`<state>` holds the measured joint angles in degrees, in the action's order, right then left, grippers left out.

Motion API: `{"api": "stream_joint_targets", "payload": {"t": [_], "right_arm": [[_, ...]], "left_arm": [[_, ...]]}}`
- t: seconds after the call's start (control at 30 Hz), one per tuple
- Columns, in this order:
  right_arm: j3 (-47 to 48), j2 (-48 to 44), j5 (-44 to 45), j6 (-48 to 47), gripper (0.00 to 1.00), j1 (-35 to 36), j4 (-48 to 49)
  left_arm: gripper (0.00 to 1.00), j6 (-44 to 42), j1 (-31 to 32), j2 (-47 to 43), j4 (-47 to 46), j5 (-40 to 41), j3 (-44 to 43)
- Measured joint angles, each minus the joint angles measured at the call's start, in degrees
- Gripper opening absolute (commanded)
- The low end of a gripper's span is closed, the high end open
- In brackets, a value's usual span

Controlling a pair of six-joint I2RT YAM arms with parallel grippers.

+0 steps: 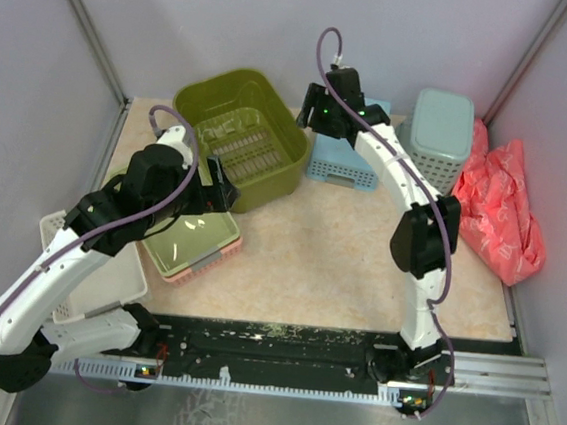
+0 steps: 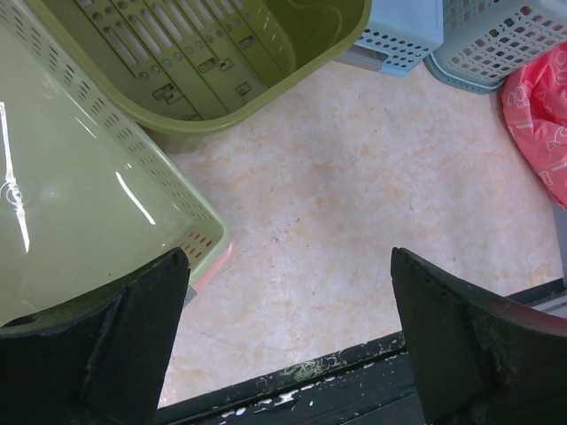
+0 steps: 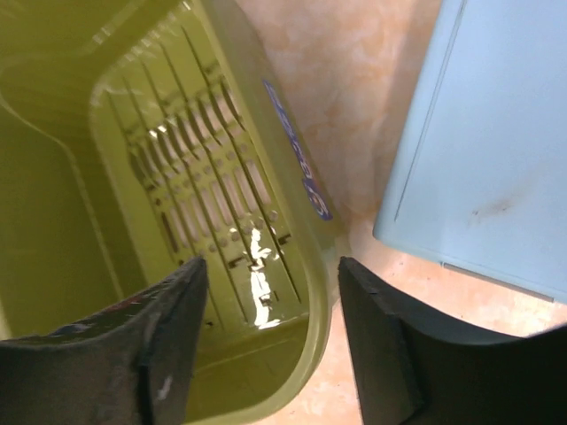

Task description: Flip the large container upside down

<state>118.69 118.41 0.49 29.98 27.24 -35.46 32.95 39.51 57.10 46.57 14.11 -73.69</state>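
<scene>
The large container point(image 1: 239, 134) is a deep olive-green tub standing upright, mouth up, at the back left of the table. Its slotted bottom shows in the right wrist view point(image 3: 190, 195) and in the left wrist view point(image 2: 204, 53). My right gripper point(image 1: 313, 112) is open above the tub's right rim, one finger over the inside and one outside, with the rim point(image 3: 319, 292) between them. It grips nothing. My left gripper point(image 1: 223, 189) is open and empty, high over the table in front of the tub, beside the shallow pale-green tray point(image 2: 80, 204).
The pale-green tray point(image 1: 192, 241) lies at the front left. A light-blue basket point(image 1: 341, 158) and a teal mesh basket point(image 1: 440, 135) stand right of the tub. A red bag point(image 1: 500, 208) lies at the far right. A white basket point(image 1: 97, 275) sits at the left edge.
</scene>
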Motion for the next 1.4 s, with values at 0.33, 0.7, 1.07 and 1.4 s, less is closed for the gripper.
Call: {"api": "stream_joint_targets", "payload": {"t": [0.33,0.7,1.07,1.4], "right_arm": [[-5.9,3.9,4.9,0.5,0.07,2.6,-4.8],[-6.6,-4.7,6.9,-2.4,0.0,2.3,-13.1],[-28.5,-43.8,14.6,0.2,0.0,1.7,-15.9],[-54.8,-71.3,16.4,8.6,0.0,0.5,-33.6]], "left_arm": [[1.0,-1.4,0.0,-0.9,-3.1,-8.2,3.9],[1.0,-3.8,0.0,-0.9,-3.3,-9.0,3.3],[1.0,-5.6,0.0,1.2,-5.4,-13.2,-4.3],[1.0,-3.9,0.0,2.5,-11.2,-25.0,-5.5]]}}
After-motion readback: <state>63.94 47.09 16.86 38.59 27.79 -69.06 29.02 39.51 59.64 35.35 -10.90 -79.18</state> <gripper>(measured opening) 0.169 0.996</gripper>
